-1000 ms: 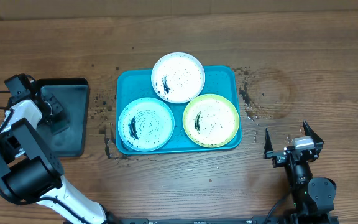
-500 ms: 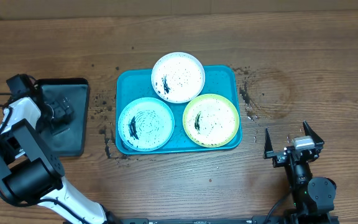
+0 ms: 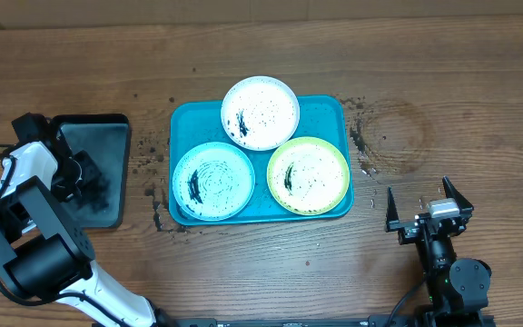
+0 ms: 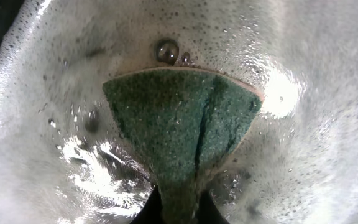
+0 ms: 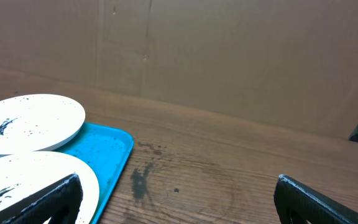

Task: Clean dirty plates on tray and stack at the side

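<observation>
Three dirty plates lie on the turquoise tray (image 3: pixel 330 111): a white-rimmed plate (image 3: pixel 260 112) at the back, a light blue plate (image 3: pixel 212 181) front left, a yellow-green plate (image 3: pixel 308 175) front right. All carry black specks and smears. My left gripper (image 3: pixel 84 173) is down in the black tray (image 3: pixel 107 136) at the far left. It is shut on a green sponge (image 4: pixel 182 118) that presses into foamy water. My right gripper (image 3: pixel 429 211) is open and empty, right of the turquoise tray. Its view shows the white plate (image 5: pixel 30 121) and the tray's corner (image 5: pixel 114 146).
Dark crumbs and wet stains (image 3: pixel 361 141) spot the wooden table around the turquoise tray. A cardboard wall (image 5: pixel 229 50) stands behind the table. The black tray holds soapy water with bubbles (image 4: pixel 166 50).
My left gripper has moved toward the front of the black tray with the sponge. The right arm and the plates have not moved.
</observation>
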